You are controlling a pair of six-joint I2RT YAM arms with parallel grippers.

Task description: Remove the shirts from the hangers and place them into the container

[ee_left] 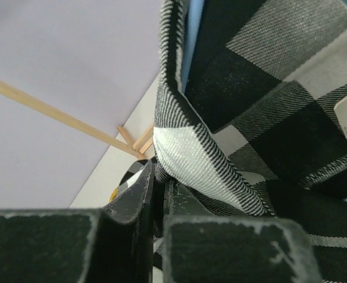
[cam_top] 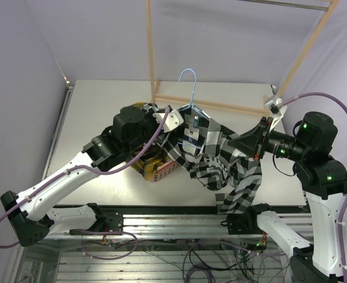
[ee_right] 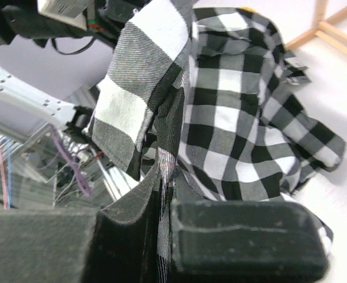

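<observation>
white table top (cam_top: 102, 112), pale wooden rack frame (cam_top: 151, 53) standing at its far side.

black-and-white checked flannel shirt (cam_top: 221, 159) was stretched in the air between the two arms, above the table. its loose lower part sagged over the near table edge. its collar end sat on the thin light-blue wire hanger (cam_top: 194, 88), whose hook stood up free of the rack.

small pink-red slotted plastic basket (cam_top: 161, 171) sat under the left arm, partly hidden by the shirt. something yellow-and-dark showed in it, probably another plaid shirt; could not confirm.

left gripper (ee_left: 159, 177): jaws pressed together on a fold of the checked shirt just beside the hanger wire. right gripper (ee_right: 164, 183): jaws pinching a thin edge of the same shirt.

risks, as judged:
- the left hold looked shallow. pulling the arms apart could slip the cloth out of that pinch, dropping that side off the table edge.
- the left pinch sat very near the wire. if it caught the wire along with the cloth, the hanger would travel with the shirt rather than slide out.
- the hanging tail could drag on or tip the basket when the shirt is lowered.
</observation>
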